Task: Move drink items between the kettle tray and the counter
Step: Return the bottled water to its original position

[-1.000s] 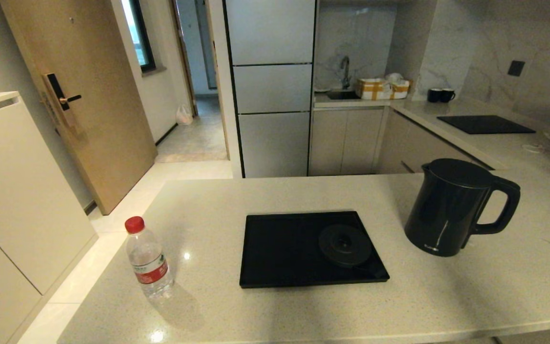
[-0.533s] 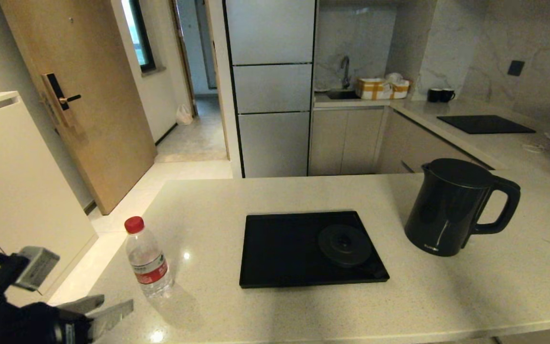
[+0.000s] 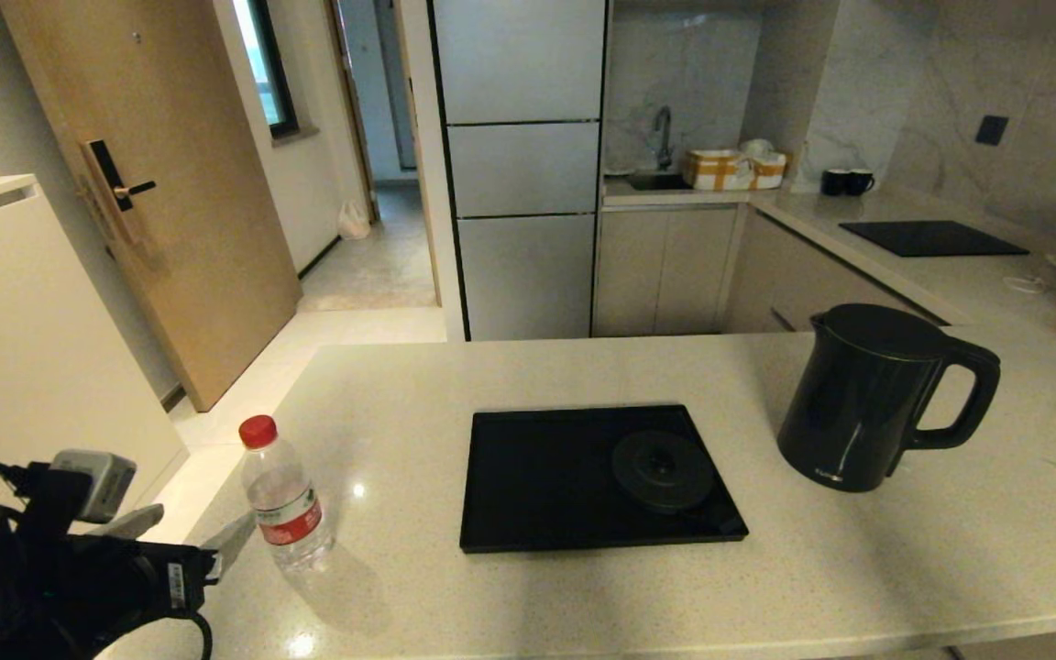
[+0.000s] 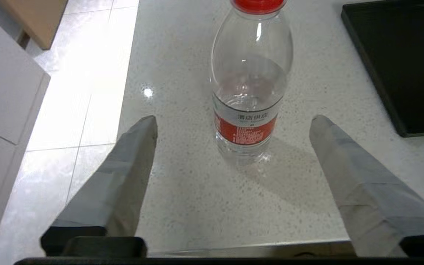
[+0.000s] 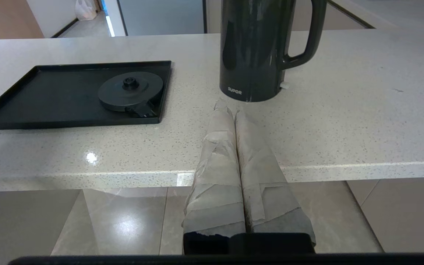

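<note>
The left gripper point(image 4: 234, 123) hangs just short of the water bottle point(image 4: 250, 81), fingers spread wide and holding nothing, the bottle lined up in the gap. This looks like the approach to a first pick — the next move calls for sliding forward until the fingers flank the label, then closing gently, since thin clear plastic will give.

The bottle stands upright on the counter point(image 3: 400, 394), red cap on, well apart from the kettle tray point(image 3: 537, 477). That tray is glossy black and low-rimmed, bearing only its round base disc point(image 3: 663, 470). The matte black kettle point(image 3: 867, 399) stands off it — on speckled pale stone. The right gripper point(image 5: 231, 105) waits clenched, by the counter's near edge.
</note>
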Tool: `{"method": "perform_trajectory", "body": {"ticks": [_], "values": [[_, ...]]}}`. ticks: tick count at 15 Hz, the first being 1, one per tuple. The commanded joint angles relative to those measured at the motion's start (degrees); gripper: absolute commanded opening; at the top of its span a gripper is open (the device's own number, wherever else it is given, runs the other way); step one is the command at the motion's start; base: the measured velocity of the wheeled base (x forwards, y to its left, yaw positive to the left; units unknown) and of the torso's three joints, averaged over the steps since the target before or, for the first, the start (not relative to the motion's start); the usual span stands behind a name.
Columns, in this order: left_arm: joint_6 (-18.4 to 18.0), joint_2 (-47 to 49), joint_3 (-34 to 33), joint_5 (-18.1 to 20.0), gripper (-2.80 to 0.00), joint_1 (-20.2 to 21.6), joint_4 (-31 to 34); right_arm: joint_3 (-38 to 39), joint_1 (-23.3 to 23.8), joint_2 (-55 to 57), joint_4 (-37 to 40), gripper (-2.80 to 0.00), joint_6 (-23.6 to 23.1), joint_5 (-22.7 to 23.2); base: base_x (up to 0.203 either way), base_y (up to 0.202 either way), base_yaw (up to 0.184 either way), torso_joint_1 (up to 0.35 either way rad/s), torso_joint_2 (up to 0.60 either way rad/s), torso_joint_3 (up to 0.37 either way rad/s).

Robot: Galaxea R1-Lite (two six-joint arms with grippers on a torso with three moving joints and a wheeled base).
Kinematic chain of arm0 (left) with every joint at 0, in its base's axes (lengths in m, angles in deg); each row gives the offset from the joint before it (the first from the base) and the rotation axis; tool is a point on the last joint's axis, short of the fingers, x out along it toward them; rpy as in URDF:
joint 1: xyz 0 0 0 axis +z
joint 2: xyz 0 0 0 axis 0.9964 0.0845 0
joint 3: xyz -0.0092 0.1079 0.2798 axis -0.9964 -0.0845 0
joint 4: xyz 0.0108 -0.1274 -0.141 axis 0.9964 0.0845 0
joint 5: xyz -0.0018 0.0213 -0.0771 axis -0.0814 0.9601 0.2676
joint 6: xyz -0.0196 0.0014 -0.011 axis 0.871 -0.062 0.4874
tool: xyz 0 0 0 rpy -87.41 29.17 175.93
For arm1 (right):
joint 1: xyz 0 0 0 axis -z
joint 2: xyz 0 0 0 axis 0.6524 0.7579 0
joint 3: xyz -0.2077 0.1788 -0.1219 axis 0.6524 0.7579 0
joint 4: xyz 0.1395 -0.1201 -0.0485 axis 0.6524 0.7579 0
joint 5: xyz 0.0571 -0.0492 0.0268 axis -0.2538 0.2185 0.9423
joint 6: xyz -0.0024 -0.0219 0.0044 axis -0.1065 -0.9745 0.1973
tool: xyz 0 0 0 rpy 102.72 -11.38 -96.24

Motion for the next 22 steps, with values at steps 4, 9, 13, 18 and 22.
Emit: {"method": "perform_trajectory", "body": {"ticks": [4,9,13,18,22], "values": [[0.01,14.38,0.82,0.1,0.0,-0.87,-10.76,0.09,0.02,0.07,0.01,-2.8,-0.03,0.04,0.0,0.0,0.0,0.0,0.0,0.0],[0.16,23.01,2.71,0.09,0.0,-4.64,-17.59,0.09,0.02,0.07,0.01,-2.8,-0.03,0.04,0.0,0.0,0.0,0.0,0.0,0.0],[0.02,27.78,7.86,-0.17,0.0,-4.61,-17.68,0.09,0.02,0.07,0.01,-2.8,-0.03,0.04,0.0,0.0,0.0,0.0,0.0,0.0],[-0.22,32.17,13.82,-0.37,0.0,-3.53,-17.68,0.09,0.02,0.07,0.01,-2.8,-0.03,0.04,0.0,0.0,0.0,0.0,0.0,0.0],[-1.53,35.12,17.05,-0.58,0.0,-2.17,-17.68,0.09,0.02,0.07,0.01,-2.8,-0.03,0.04,0.0,0.0,0.0,0.0,0.0,0.0]]}}
